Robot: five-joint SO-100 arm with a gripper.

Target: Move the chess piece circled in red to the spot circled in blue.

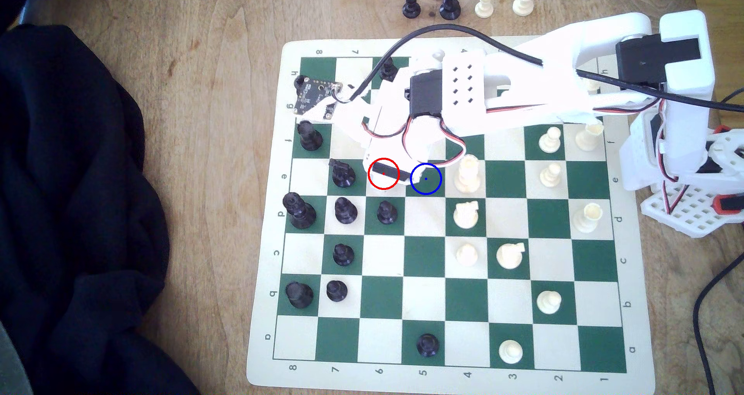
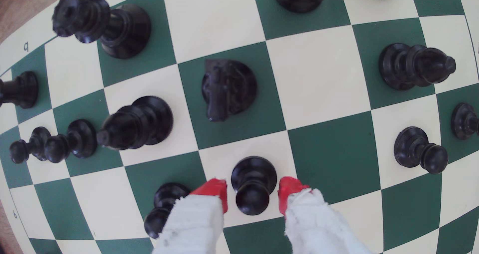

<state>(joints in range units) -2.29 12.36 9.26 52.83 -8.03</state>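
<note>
**Gripper straddling black pawn, not yet clamped**

Wrist view: gripper point(image 2: 252, 195) is sitting with its two red-tipped fingers point(image 2: 213, 192) spread apart, one on each side of the black pawn point(image 2: 252, 184). A thin gap is showing between each red tip and the pawn, so no clear contact; the jaws are wider than the piece and holding nothing. The pawn is standing upright on a cream square, long axis vertical, ball head pointing up toward the camera, flared base flat on the board. It is sitting right between the fingertips, roughly centred. A black knight point(image 2: 228, 89) is standing on the green square just beyond it, and another black pawn point(image 2: 166, 207) is sitting beside one finger.

Exterior view: the white arm point(image 1: 463, 89) is reaching across the chessboard point(image 1: 426, 290), covering the red-ringed square point(image 1: 383, 173), so the pawn is hidden there. The blue-ringed spot point(image 1: 426, 179) is the green square next to it toward the exterior view's right, partly covered by the arm.
</note>
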